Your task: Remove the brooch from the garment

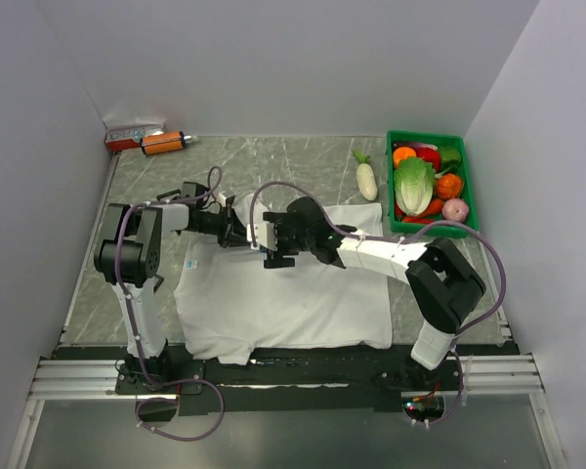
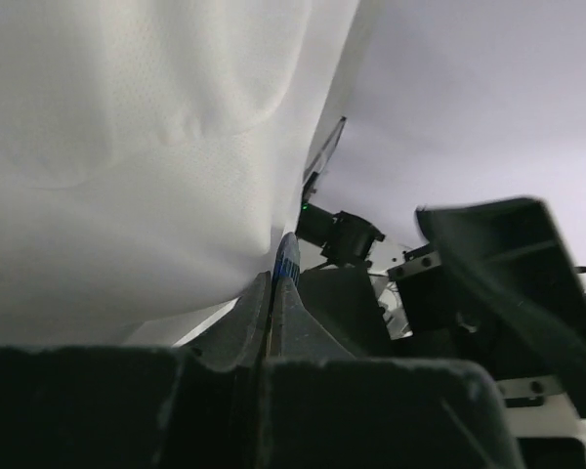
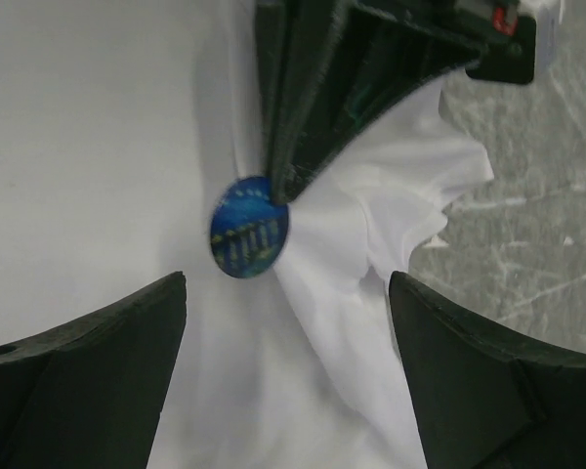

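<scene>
The garment (image 1: 283,303), a white T-shirt, lies spread on the table, with a fold of it (image 3: 391,195) lifted. The brooch (image 3: 249,228), a small round dark-blue disc, sits on that fold. My left gripper (image 2: 273,278) is shut, pinching the brooch's edge (image 2: 288,256) where it meets the cloth. In the right wrist view its dark fingers (image 3: 303,107) come down from the top onto the disc. My right gripper (image 3: 288,283) is open just short of the brooch, with only white cloth between its fingers. In the top view both grippers (image 1: 242,230) (image 1: 271,241) meet over the shirt's upper left and hide the brooch.
A green crate (image 1: 469,181) of vegetables stands at the back right, with a white radish (image 1: 367,179) lying beside it. An orange item (image 1: 163,143) and a red-and-white box (image 1: 127,137) lie in the back left corner. Grey marbled tabletop (image 3: 537,225) shows beside the shirt.
</scene>
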`<state>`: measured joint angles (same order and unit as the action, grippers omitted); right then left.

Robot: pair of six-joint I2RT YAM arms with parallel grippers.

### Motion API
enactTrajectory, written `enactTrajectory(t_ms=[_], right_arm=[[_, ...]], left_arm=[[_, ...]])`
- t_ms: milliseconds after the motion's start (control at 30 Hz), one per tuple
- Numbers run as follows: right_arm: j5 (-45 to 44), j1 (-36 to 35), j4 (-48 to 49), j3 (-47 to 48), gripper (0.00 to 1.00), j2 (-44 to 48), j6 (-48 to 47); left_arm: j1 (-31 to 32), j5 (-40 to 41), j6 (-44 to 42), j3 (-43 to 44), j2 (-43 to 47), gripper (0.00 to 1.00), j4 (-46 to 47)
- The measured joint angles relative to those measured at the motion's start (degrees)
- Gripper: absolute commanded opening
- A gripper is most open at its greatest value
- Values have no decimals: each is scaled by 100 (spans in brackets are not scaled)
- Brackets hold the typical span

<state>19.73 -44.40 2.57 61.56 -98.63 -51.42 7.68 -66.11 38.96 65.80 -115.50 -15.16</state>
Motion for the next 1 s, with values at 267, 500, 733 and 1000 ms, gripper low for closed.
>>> enactTrajectory(t_ms=[267, 500, 733, 1000], right_arm=[[280, -203, 39, -22, 72, 2, -619], [87, -260, 66, -22, 46, -28, -796], [-223, -260, 310, -17, 25, -260, -953], [-667, -273, 470, 184, 0, -356, -885]], left_arm=[[-48, -337, 535, 76, -118, 1, 531], [-48, -511, 890, 74, -181, 1, 835], [-48, -601, 1147, 74, -326, 1, 1123], [-116, -575, 1272, 90, -361, 32, 1228]])
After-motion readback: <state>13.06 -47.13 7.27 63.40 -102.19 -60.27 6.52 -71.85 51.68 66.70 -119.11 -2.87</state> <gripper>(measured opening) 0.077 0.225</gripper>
